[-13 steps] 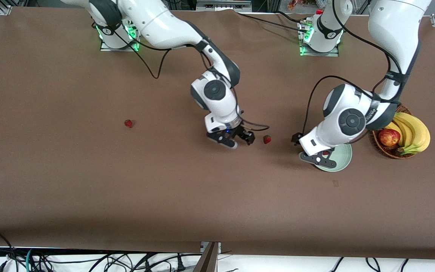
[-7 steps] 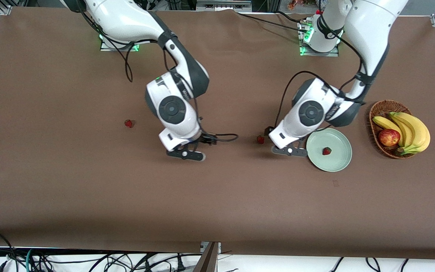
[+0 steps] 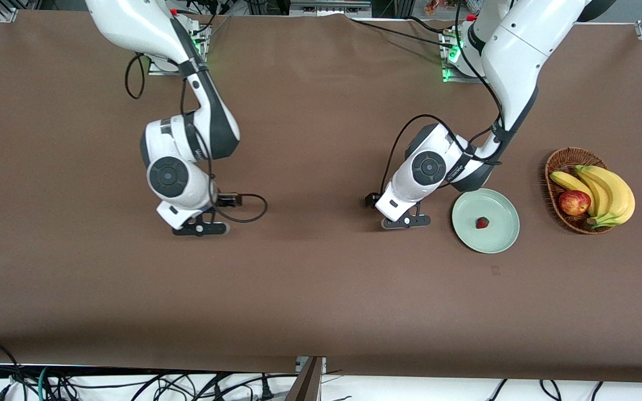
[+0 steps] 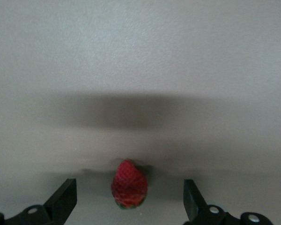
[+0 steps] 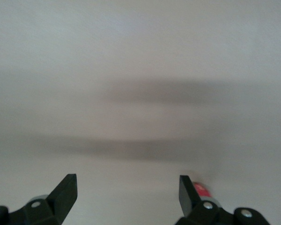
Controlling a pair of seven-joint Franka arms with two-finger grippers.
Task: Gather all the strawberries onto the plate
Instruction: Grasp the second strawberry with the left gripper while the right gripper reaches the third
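Spreading wide, the left gripper straddles a strawberry lying on the table beside the plate, touching nothing. The right gripper also stands wide and empty, raised above the table; a red sliver by one finger is probably another berry. Only the front view shows the berry on the plate
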